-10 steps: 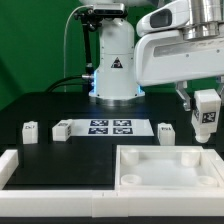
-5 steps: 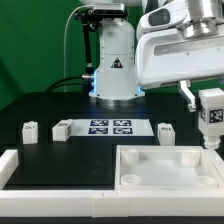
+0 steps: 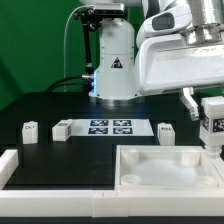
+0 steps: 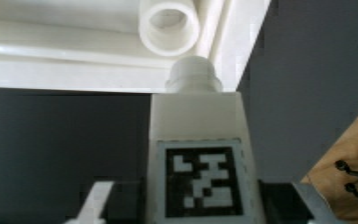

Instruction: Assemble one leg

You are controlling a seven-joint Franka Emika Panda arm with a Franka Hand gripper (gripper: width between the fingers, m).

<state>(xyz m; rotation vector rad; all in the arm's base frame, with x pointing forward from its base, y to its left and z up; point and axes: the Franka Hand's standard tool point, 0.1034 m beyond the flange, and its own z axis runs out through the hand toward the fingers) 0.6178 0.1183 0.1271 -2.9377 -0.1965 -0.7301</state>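
Exterior view first: closest to the camera, a white rail (image 3: pixel 50 178) runs along the front edge of the black table (image 3: pixel 40 108). Just behind it, toward the exterior view's right, lies the large white panel (image 3: pixel 150 150), its raised rim facing up.

Over the panel's near corner on that right side hangs the gripper (image 3: pixel 211 108). Its two fingers are closed against the sides of the leg (image 3: pixel 212 128), which hangs upright with its square tag facing the camera.

The wrist view shows the grip better. The fingers (image 4: pixel 99 200) press on both flanks of the tagged block, and the leg's narrow peg end (image 4: pixel 194 75) points at a round socket (image 4: pixel 172 25) in the panel's corner. The peg looks just short of the hole, but I cannot tell whether it touches the panel.

Farther back, a row sits on the table: one loose leg (image 3: pixel 30 131) at the exterior view's left, a second loose leg (image 3: pixel 62 129) just beside the marker board (image 3: pixel 108 127), and a third loose leg (image 3: pixel 165 131) past the board. Behind them stands the arm's white base (image 3: pixel 115 65).
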